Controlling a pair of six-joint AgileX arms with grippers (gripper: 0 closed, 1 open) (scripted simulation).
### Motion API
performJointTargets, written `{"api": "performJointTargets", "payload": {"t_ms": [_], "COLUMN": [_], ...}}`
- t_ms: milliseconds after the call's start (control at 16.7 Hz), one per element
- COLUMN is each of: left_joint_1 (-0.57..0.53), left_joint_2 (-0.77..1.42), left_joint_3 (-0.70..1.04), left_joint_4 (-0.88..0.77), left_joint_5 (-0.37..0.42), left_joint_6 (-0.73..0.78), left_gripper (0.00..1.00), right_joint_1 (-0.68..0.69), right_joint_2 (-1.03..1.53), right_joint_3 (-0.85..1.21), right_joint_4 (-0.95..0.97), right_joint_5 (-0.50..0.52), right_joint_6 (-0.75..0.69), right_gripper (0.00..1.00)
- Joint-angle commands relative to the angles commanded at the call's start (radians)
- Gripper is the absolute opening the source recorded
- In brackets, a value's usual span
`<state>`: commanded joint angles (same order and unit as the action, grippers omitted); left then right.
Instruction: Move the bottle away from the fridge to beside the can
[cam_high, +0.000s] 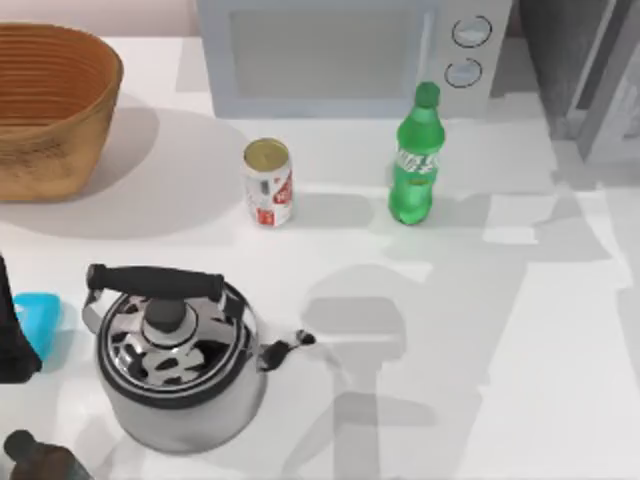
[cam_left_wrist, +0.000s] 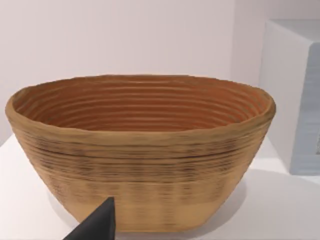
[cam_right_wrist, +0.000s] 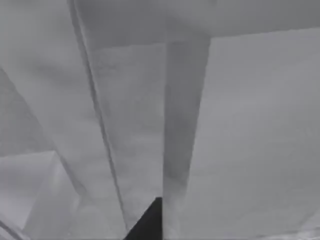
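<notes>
Top view: bottle (cam_high: 415, 160) upright right of can (cam_high: 268, 183), well apart. Left wrist view adds basket (cam_left_wrist: 140, 150). Finger spread of both grippers: cannot tell.

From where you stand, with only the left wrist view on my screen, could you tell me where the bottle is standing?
Observer: The bottle stands upright in front of the microwave, below its knobs.
Operator: Thank you. And is the can near it?
Observer: The can stands apart, to the bottle's left, with bare table between them.
Operator: Is anything else nearby?
Observer: A steel kettle sits nearer the front, left of centre.
</notes>
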<state>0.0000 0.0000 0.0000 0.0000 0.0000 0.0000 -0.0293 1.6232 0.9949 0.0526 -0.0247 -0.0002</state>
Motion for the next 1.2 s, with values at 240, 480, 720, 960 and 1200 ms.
{"api": "performJointTargets", "payload": {"t_ms": [240,480,720,960,1200], "left_joint_1": [0.0,0.0,0.0,0.0,0.0], "left_joint_2": [0.0,0.0,0.0,0.0,0.0], "left_joint_3": [0.0,0.0,0.0,0.0,0.0], "left_joint_4": [0.0,0.0,0.0,0.0,0.0], "left_joint_5": [0.0,0.0,0.0,0.0,0.0], "left_joint_6": [0.0,0.0,0.0,0.0,0.0], "left_gripper": [1.0,1.0,1.0,1.0,1.0], "right_joint_1": [0.008,-0.008,-0.011,-0.008,-0.006], "right_joint_2": [-0.003,0.034,0.164,0.305,0.362], "right_joint_3": [-0.003,0.032,0.196,0.376,0.446], "right_joint_4": [0.004,-0.005,-0.036,-0.075,-0.092], "right_joint_5": [0.008,0.014,0.017,0.018,0.019], "right_joint_6": [0.006,0.002,0.006,0.005,0.004], "right_gripper": [1.0,1.0,1.0,1.0,1.0]}}
